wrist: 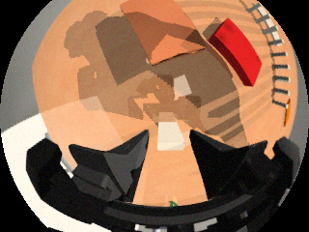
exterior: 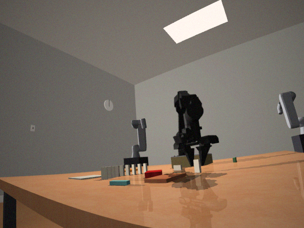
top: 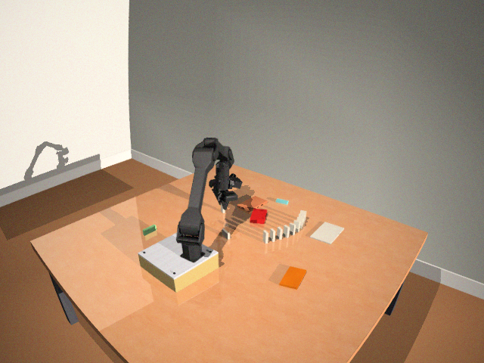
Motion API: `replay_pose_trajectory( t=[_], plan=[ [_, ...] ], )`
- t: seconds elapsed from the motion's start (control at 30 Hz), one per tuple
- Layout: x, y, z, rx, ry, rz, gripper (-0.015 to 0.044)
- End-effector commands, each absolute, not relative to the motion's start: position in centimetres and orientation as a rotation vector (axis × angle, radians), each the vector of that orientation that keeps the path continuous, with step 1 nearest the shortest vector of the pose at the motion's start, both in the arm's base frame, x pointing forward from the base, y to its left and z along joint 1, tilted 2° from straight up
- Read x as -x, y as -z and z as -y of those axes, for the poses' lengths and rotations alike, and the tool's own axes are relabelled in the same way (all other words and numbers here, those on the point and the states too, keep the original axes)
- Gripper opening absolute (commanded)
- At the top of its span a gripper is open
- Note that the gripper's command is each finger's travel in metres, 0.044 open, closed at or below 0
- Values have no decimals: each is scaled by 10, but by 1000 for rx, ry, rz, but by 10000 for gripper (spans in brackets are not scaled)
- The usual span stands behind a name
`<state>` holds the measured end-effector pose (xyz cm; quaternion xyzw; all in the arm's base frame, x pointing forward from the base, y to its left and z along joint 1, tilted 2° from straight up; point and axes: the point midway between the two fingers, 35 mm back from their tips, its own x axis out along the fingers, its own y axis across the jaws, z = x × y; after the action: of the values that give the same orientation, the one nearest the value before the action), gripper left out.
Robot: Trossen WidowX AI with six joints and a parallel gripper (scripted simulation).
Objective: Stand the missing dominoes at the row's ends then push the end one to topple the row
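Note:
My gripper points down with its fingers partly open. Its fingertips are on either side of a loose white domino, which stands upright on the table. In the wrist view a gap shows on each side of this domino. A second loose white domino lies low on the table near the arm's base. The curved row of white dominoes stands upright, away from the gripper. Its far end looks bunched together by the viewing angle in the top and exterior views.
A red block and a reddish-brown flat piece lie between gripper and row. A cyan block, white plate, orange plate and green block lie farther out.

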<state>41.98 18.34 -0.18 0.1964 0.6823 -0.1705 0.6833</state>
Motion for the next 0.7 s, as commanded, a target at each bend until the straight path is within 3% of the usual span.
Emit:
replay_pose_trajectory(
  t=[0.0,0.37,0.67],
  plan=[
    [-420,3,-184,-447,384,-1531,125],
    [-420,1,-184,-447,384,-1531,107],
    [-423,-114,-181,-442,383,-1530,107]
  ],
)
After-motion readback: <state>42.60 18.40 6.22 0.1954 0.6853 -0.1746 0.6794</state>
